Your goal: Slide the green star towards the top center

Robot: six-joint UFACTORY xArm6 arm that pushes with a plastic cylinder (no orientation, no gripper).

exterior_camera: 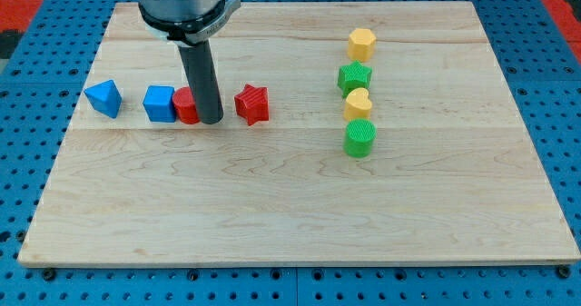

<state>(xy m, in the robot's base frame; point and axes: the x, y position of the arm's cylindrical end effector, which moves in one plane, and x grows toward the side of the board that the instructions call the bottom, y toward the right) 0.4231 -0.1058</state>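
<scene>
So the wooden board is taking up most of the view, and my rod is standing at the view's left, with my tip sitting between a red block and the red star. No jaws on this thing, just a bare rod, touching nothing I can be sure of. The green star is sitting well off to the view's right, wedged in a column between the yellow hexagon and yellow heart. I'm guessing I'm needing to swing around its right side first.

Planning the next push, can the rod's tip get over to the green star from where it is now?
Probably yes: my tip sits between the red block and red star; passing below the red star leads to the green star.
</scene>
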